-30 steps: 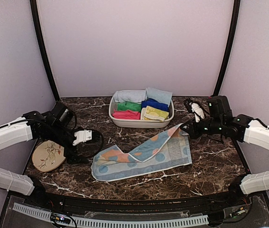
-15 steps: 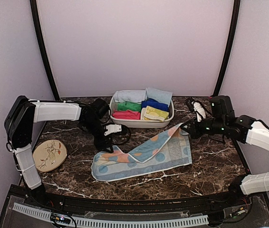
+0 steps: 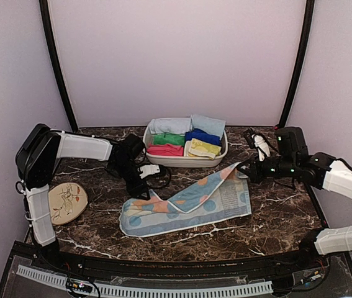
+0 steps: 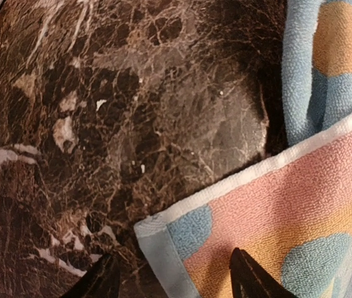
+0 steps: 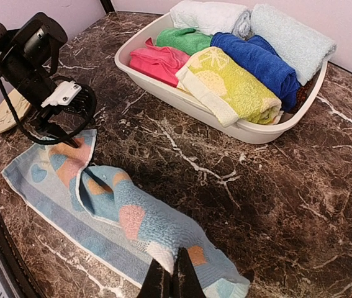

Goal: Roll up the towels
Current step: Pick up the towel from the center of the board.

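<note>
Over one towel (image 3: 188, 202) corner the left tool (image 4: 174, 280) is held open for gripping; another is pinched by the right tool (image 5: 174, 279).

Pale lilac walls (image 3: 176, 56) enclose a dark marbled desk (image 3: 275, 217). Black poles (image 3: 54, 62) rise at its back corners.

Your right gripper (image 5: 171, 276) pinches the towel (image 5: 132, 220) by a corner — jaws closed on it. It trails away, folded over itself (spots showing), to the left gripper (image 5: 63, 136) at its far corner.
</note>
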Controlling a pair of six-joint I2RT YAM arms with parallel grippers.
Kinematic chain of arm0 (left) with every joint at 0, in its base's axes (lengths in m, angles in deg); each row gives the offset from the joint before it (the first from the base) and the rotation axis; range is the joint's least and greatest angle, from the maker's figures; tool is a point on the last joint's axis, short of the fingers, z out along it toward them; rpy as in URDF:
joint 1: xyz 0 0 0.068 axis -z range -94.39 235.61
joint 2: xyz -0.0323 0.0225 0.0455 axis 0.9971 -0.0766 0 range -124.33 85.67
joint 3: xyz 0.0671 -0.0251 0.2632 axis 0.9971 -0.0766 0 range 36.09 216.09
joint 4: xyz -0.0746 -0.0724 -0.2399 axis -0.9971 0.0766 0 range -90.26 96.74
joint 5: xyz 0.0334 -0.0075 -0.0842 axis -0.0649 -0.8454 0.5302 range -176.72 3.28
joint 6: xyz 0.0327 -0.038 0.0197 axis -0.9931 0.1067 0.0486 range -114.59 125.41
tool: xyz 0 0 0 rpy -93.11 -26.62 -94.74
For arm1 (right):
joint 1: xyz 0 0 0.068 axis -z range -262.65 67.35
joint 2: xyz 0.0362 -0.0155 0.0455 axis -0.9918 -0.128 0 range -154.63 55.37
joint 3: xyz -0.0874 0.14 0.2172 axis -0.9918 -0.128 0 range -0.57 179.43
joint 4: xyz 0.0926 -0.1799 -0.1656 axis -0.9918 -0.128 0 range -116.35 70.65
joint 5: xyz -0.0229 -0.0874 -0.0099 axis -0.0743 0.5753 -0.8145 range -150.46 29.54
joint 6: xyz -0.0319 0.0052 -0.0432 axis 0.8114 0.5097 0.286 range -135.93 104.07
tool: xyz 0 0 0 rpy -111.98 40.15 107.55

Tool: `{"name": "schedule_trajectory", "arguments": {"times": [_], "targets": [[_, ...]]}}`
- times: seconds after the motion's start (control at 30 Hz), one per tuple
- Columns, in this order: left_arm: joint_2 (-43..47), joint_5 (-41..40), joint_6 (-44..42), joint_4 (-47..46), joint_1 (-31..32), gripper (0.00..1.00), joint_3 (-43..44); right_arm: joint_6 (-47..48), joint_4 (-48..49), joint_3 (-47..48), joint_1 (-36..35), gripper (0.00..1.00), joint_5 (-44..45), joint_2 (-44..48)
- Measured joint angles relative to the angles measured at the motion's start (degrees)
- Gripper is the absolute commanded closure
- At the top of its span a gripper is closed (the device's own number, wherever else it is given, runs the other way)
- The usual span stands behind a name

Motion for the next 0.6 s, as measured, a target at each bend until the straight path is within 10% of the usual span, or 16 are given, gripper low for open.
{"name": "schedule_trajectory", "arguments": {"times": [0.17, 0.6], "targets": [[-0.5, 1.0, 0.7, 0.2, 0.0, 1.00, 0.3, 0.0, 0.2, -0.6, 0.0, 1.00, 0.0, 0.1], [1.6, 2.8, 2.5, 6.5, -0.8, 1.00, 5.0, 0.2, 0.5, -1.0, 0.0, 1.00, -0.3, 0.2]]}}
